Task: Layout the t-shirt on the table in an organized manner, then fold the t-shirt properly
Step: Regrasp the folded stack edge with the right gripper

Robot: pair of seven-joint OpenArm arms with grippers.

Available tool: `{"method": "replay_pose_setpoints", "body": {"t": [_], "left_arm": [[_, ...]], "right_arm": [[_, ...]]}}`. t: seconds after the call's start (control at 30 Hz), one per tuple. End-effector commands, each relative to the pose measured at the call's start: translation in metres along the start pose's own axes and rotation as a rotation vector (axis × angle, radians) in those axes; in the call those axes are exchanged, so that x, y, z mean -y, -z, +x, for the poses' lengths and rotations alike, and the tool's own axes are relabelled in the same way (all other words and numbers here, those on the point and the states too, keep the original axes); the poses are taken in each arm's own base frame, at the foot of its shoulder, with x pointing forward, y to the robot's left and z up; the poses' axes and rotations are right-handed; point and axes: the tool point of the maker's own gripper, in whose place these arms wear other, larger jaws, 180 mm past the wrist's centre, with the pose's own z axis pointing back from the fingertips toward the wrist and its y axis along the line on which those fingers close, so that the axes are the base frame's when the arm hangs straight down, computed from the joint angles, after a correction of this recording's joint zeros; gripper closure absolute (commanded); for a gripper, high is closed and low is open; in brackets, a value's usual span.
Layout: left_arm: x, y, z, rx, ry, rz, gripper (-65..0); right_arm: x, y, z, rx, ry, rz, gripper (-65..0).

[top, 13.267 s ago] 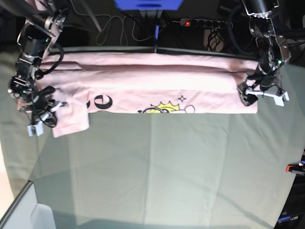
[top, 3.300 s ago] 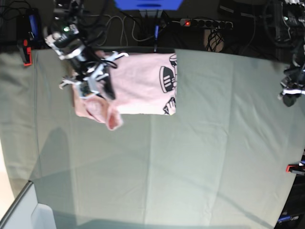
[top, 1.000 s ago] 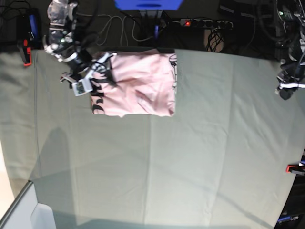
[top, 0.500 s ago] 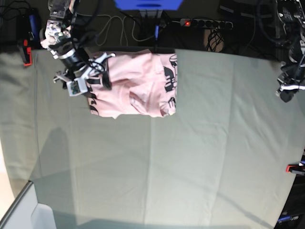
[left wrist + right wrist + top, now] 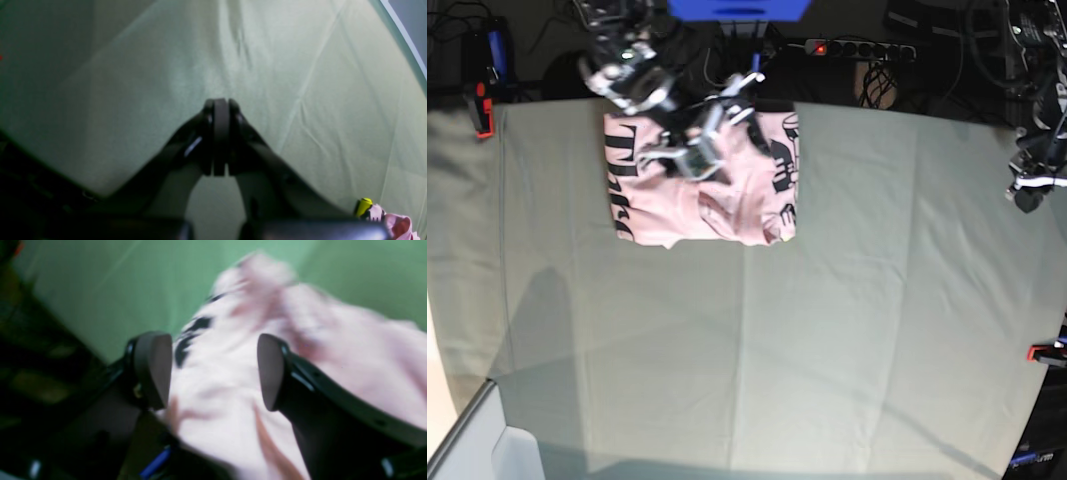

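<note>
The pale pink t-shirt (image 5: 717, 195) lies in a folded, rumpled rectangle at the table's (image 5: 827, 330) far edge, left of centre, with black lettering along its left and right sides. My right gripper (image 5: 707, 140) hovers over the shirt's upper middle. In the right wrist view it is open (image 5: 213, 370), the blurred t-shirt (image 5: 350, 350) lies below it, and nothing is between its fingers (image 5: 153, 370). My left gripper (image 5: 1025, 195) hangs at the table's right edge, far from the shirt. It is shut and empty (image 5: 220, 133) above bare cloth (image 5: 300, 66).
Red-and-black clamps sit at the left edge (image 5: 484, 110) and the right edge (image 5: 1042, 352). A power strip (image 5: 857, 47) and cables lie behind the table. The table's near-left corner (image 5: 467, 430) is cut off at an angle.
My right gripper has swung from the shirt's left edge to above its upper middle. The shirt's left part now lies flat with its lettering showing. The left arm has moved up and a little sideways.
</note>
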Motion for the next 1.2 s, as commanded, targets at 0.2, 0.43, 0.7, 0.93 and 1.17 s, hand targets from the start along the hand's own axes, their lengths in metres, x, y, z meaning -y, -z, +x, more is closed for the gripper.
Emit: {"method": "replay_pose_setpoints", "body": {"t": [0.2,0.43,0.7,0.93,1.17], "left_arm": [[0.001,-0.001,0.012,0.030,0.018,-0.012,-0.1],[0.002,-0.001,0.013,0.032,0.020,-0.012,-0.1],[0.003,0.000,0.014,0.036,0.019,-0.015,-0.1],[0.003,0.000,0.014,0.036,0.017,-0.016,-0.1],[0.002,-0.001,0.013,0.033,0.019,-0.012,-0.1]], "right_arm": [[-0.043,0.015,-0.004,-0.024,-0.068,0.118,-40.3],[-0.030,0.014,-0.006,-0.032,-0.095,0.101,-40.2],[-0.011,0.009,-0.014,-0.052,-0.080,0.053,-40.2],[-0.013,0.015,-0.028,-0.085,-0.060,0.072,-40.1],[-0.009,0.020,-0.026,-0.082,-0.067,0.072,-39.8]]}}
